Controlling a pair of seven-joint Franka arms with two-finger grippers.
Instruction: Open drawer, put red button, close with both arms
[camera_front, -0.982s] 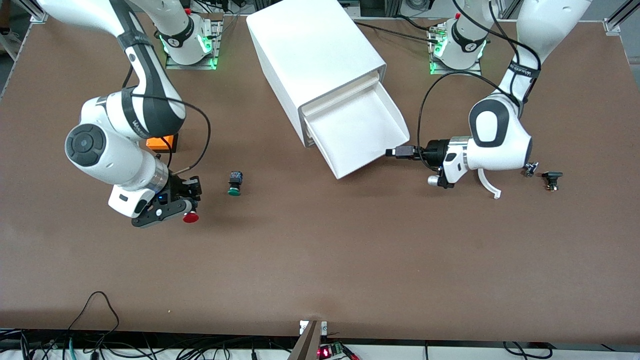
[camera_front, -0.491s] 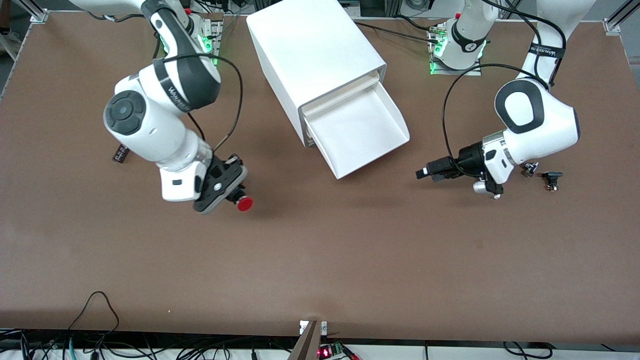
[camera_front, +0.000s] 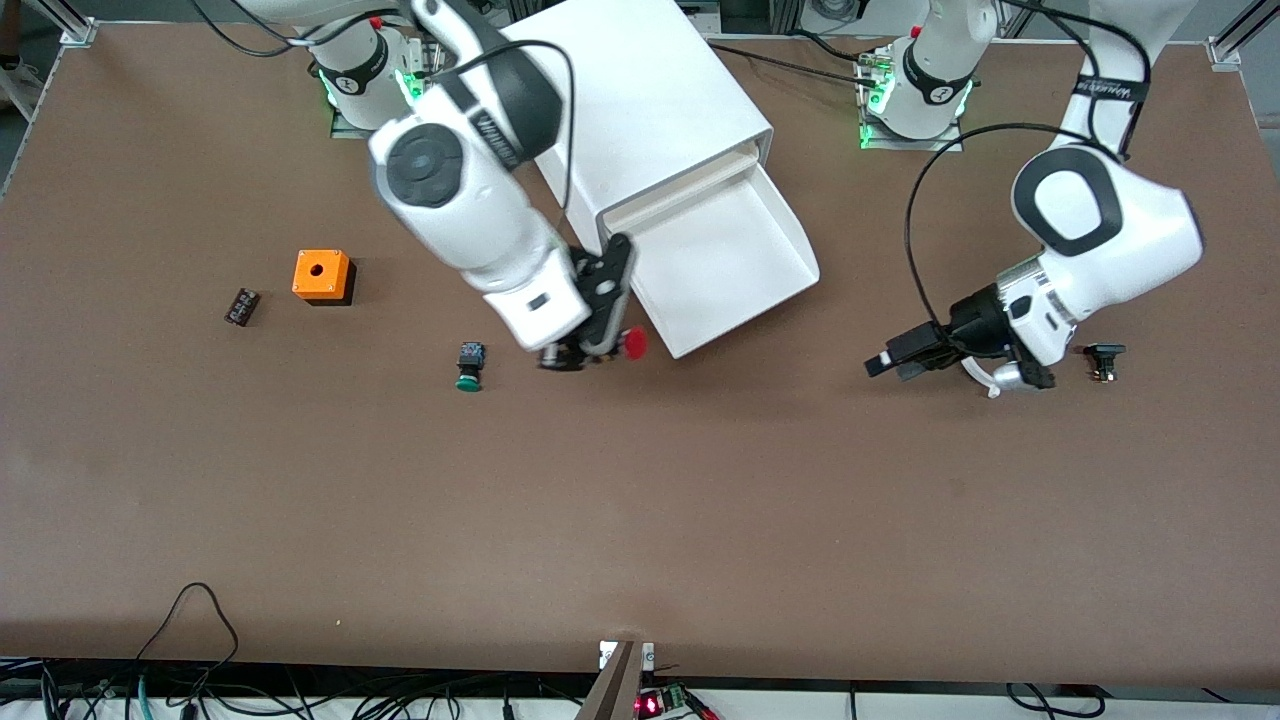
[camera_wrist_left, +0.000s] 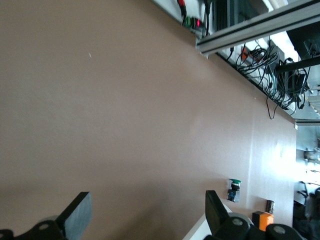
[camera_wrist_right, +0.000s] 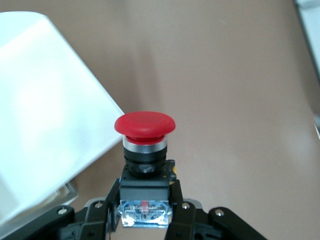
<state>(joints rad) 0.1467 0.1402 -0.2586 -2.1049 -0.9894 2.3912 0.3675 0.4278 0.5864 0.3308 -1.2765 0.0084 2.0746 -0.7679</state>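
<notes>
The white cabinet (camera_front: 620, 100) has its bottom drawer (camera_front: 720, 260) pulled out and empty. My right gripper (camera_front: 603, 352) is shut on the black body of the red button (camera_front: 634, 344) and holds it in the air just beside the drawer's front corner. In the right wrist view the red cap (camera_wrist_right: 145, 125) stands above my right gripper (camera_wrist_right: 145, 202), with the drawer's wall (camera_wrist_right: 45, 110) beside it. My left gripper (camera_front: 890, 365) is open and empty over bare table, apart from the drawer, which lies toward the right arm's end. Its fingers (camera_wrist_left: 77, 217) stand wide apart in the left wrist view.
A green button (camera_front: 468, 366) lies on the table beside the right gripper, toward the right arm's end. An orange box (camera_front: 322, 276) and a small black part (camera_front: 241, 306) lie farther toward that end. Another small black part (camera_front: 1103, 358) lies by the left arm.
My right arm has carried the red button from the right arm's end of the table to the drawer's front corner. My left gripper has drawn back from the drawer's front edge.
</notes>
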